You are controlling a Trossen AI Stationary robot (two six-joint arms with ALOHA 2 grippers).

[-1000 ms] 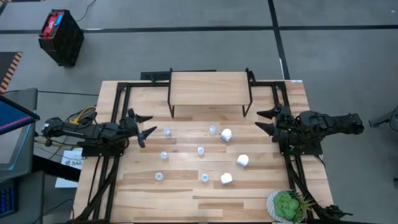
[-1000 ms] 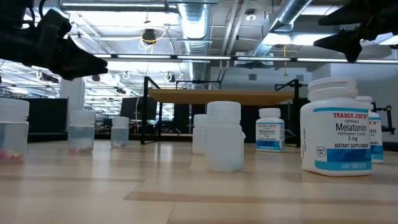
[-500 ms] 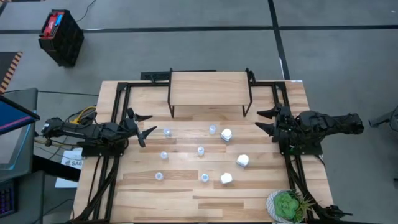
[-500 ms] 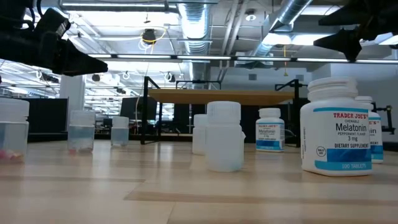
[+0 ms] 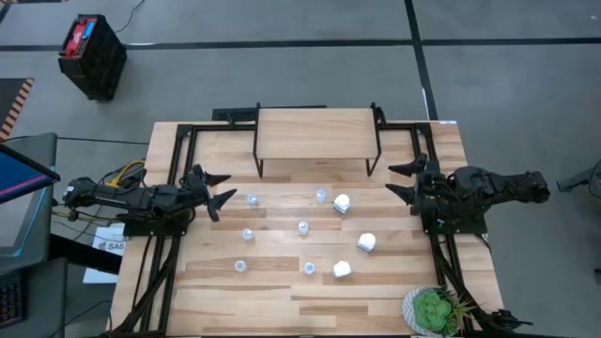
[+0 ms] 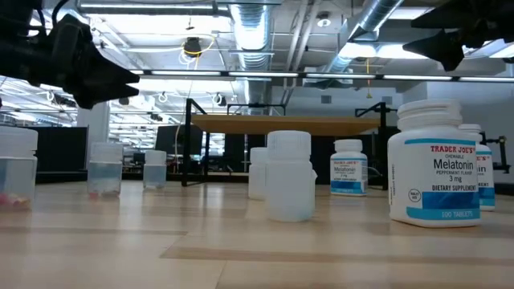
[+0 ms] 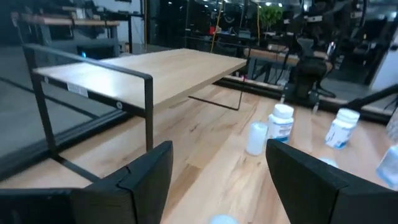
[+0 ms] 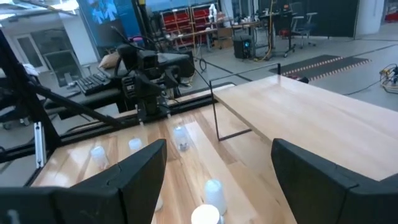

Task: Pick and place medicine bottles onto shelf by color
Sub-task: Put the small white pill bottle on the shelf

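Note:
Six small pale-blue bottles stand upright on the tabletop, among them one near the left [image 5: 253, 199], one before the shelf [image 5: 321, 195] and one at the middle [image 5: 303, 227]. Three white bottles [image 5: 342, 204] [image 5: 366, 242] [image 5: 343, 269] stand toward the right; the low view shows one close up with a blue label [image 6: 434, 172]. The light-wood shelf [image 5: 315, 133] on black legs stands at the far edge, with nothing on its board. My left gripper [image 5: 223, 187] is open and hovers at the table's left side. My right gripper [image 5: 392, 180] is open and hovers at the right side. Both point toward the table's middle.
A green potted plant [image 5: 434, 310] stands at the near right corner. Black frame rails [image 5: 178, 150] run along both table sides beside the shelf. Bare tabletop lies between the bottles and the near edge [image 5: 282, 314]. The left wrist view shows the shelf's leg [image 7: 149, 112] close ahead.
In the low view my right gripper has risen slightly, and my left gripper has shifted a little in place. Both stay open. The bottles have kept their places.

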